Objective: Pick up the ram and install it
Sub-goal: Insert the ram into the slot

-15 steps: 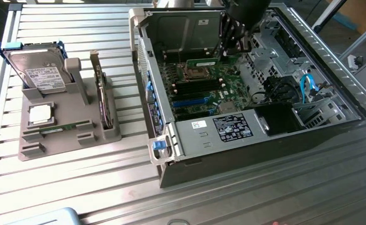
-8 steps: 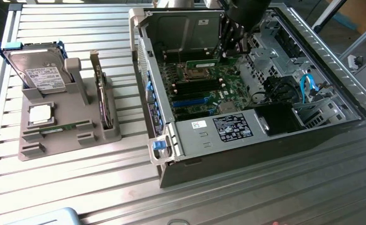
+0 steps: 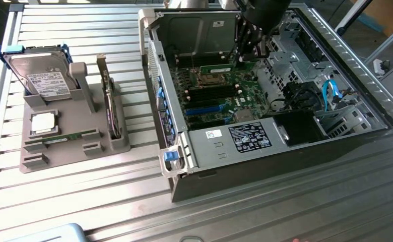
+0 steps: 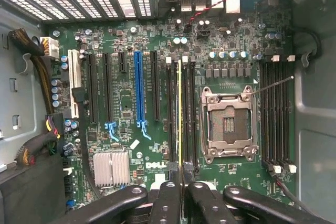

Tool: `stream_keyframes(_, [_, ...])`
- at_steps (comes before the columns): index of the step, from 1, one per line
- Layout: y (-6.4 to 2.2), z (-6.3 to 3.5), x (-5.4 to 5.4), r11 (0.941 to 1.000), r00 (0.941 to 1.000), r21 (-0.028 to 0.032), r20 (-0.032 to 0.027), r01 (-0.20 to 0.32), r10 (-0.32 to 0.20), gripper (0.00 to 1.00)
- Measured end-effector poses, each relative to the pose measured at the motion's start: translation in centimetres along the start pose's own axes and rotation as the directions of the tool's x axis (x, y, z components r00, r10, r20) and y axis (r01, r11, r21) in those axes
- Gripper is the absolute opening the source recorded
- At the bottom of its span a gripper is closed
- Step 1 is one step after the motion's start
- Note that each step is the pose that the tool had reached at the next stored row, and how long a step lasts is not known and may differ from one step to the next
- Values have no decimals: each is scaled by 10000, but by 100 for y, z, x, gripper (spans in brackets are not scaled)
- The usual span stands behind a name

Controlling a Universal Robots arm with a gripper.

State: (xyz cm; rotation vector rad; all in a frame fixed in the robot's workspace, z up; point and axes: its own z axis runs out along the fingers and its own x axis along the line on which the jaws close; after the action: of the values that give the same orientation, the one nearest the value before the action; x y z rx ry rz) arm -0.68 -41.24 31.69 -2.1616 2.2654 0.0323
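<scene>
The ram [image 4: 180, 114] shows edge-on in the wrist view as a thin yellow-green line. My gripper [image 4: 181, 174] is shut on its near end, one black finger on each side. The stick runs along the dark memory slots [image 4: 189, 108] beside the CPU socket [image 4: 229, 124]; whether it touches a slot I cannot tell. In the exterior view the gripper [image 3: 249, 53] reaches down into the open computer case [image 3: 183, 166], and the green ram [image 3: 216, 67] stands just above the motherboard [image 3: 216, 96]. A second ram stick [image 3: 69, 137] lies in the grey fixture.
The grey fixture [image 3: 35, 156] at the exterior view's left holds a hard drive [image 3: 42, 75], a CPU [image 3: 43, 122] and an expansion card [image 3: 109, 108]. Inside the case are a blue slot [image 4: 138, 87], a heatsink [image 4: 110, 167], more memory slots [image 4: 275, 114] and cables [image 4: 31, 56].
</scene>
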Motion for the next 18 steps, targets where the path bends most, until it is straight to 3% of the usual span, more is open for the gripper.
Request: stream_keyframes(18, [0, 210, 5, 10000, 10000, 6, 0, 0, 0, 12])
